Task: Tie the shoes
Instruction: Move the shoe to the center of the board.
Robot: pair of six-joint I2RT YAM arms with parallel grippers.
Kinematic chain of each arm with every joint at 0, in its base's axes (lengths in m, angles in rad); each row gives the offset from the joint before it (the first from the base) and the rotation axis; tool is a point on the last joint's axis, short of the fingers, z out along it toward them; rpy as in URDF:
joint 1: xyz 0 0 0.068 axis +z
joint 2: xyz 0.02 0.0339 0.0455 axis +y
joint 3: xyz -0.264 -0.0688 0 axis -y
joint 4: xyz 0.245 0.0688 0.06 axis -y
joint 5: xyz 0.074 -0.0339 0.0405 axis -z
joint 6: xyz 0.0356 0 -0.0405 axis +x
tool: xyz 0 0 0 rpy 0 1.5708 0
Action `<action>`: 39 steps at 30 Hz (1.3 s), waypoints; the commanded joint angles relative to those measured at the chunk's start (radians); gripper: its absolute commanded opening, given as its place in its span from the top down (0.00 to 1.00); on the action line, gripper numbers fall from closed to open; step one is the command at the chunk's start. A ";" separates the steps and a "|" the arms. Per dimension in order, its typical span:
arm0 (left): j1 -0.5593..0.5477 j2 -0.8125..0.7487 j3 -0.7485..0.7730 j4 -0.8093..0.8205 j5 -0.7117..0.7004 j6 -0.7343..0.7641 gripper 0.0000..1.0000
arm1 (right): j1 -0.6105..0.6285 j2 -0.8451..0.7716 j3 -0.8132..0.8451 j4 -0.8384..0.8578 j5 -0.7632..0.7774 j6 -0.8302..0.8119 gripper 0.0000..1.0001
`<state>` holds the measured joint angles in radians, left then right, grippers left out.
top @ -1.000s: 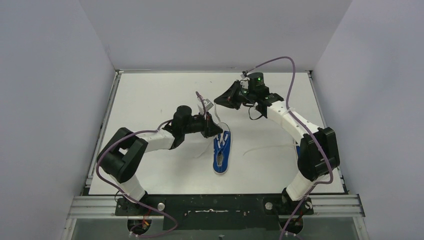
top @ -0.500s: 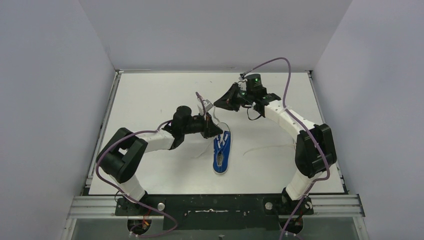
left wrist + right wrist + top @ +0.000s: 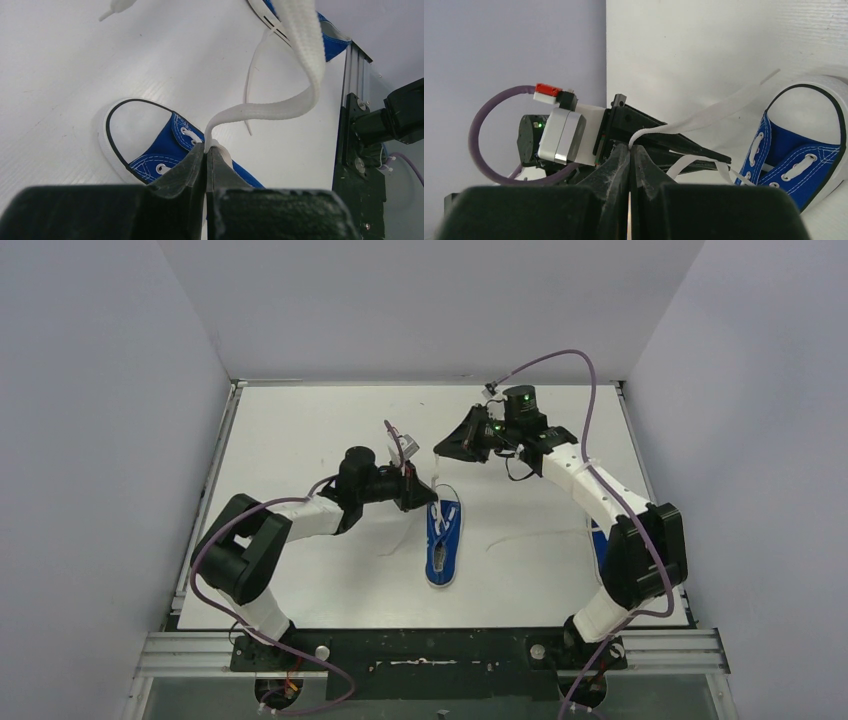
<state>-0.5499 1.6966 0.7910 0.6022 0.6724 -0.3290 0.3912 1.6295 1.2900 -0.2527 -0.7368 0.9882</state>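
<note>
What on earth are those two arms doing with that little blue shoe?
They are trying to tie it. The blue sneaker lies in the middle of the table, laces loose, no knot yet. The left gripper is pinched shut on a white lace right above the eyelets. The right gripper, farther back, is shut on another strand, held off the table. A second shoe lies by the right edge.
</note>
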 commanded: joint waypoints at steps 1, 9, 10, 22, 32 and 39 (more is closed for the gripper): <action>0.005 0.004 0.044 0.086 0.025 -0.012 1.00 | -0.003 -0.077 -0.008 0.014 -0.074 -0.065 1.00; 0.005 0.019 0.036 0.131 0.028 -0.064 1.00 | 0.012 -0.018 0.027 -0.019 -0.053 -0.123 1.00; 0.005 0.012 0.027 0.136 0.026 -0.065 1.00 | 0.019 0.013 0.050 -0.014 -0.047 -0.121 1.00; 0.007 -0.011 -0.041 0.175 0.010 -0.078 1.00 | 0.112 0.257 0.241 -0.058 -0.001 -0.077 0.98; 0.008 -0.008 -0.065 0.241 0.006 -0.118 1.00 | 0.104 0.316 0.316 -0.215 0.025 -0.162 0.73; 0.015 -0.021 -0.047 0.216 0.025 -0.048 1.00 | -0.011 0.233 0.256 -0.309 -0.061 -0.277 0.36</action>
<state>-0.5472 1.7206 0.7204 0.7601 0.6785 -0.4294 0.4496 1.9652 1.5612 -0.5095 -0.7483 0.8017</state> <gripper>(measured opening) 0.007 0.578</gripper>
